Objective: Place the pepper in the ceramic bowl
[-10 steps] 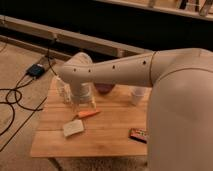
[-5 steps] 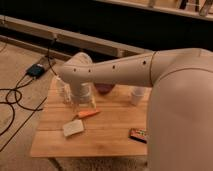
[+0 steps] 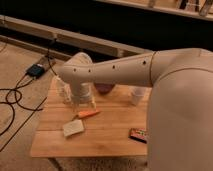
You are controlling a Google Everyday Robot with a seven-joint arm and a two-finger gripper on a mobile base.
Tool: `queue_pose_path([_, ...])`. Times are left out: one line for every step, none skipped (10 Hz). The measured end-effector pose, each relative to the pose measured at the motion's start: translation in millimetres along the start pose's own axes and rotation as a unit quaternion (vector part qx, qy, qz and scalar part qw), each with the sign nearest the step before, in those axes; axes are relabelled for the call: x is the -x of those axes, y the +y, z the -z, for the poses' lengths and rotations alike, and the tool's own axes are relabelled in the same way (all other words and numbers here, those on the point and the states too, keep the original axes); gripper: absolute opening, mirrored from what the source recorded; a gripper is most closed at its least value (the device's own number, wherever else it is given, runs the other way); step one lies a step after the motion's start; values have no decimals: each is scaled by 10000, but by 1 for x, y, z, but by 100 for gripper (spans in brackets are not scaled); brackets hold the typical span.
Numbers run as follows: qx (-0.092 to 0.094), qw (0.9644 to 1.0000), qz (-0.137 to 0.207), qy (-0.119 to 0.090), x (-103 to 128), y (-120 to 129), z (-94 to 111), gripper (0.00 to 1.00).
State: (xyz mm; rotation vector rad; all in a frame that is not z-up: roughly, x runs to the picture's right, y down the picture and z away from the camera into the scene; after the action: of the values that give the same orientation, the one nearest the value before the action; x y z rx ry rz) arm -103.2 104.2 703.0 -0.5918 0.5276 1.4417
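The pepper point(image 3: 89, 114) is a small orange-red tapered piece lying on the wooden table point(image 3: 110, 132), left of centre. My gripper point(image 3: 85, 105) hangs from the white arm directly above the pepper's left end, well over it. The ceramic bowl point(image 3: 104, 89) is dark maroon and sits behind the gripper toward the table's back, partly hidden by the arm.
A pale rectangular block point(image 3: 73, 128) lies in front of the pepper on the left. A white cup point(image 3: 136, 95) stands right of the bowl. A dark flat packet with orange print point(image 3: 138, 134) lies at the front right. Cables and a dark box point(image 3: 36, 70) are on the floor at left.
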Motion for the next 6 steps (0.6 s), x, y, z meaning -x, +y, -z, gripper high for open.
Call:
queue_pose_path([0, 10000, 5, 0, 0, 0, 0, 65])
queue_pose_path([-2, 10000, 37, 3, 1, 0, -1, 65])
queue_pose_path([-7, 9999, 151, 27, 3, -1, -5, 65])
queue_pose_path([-17, 9994, 352, 66, 7, -3, -12, 65])
queue_pose_path([-29, 9982, 586, 138, 15, -9, -27, 65])
queue_pose_path([-29, 9976, 670, 179, 21, -13, -36, 65])
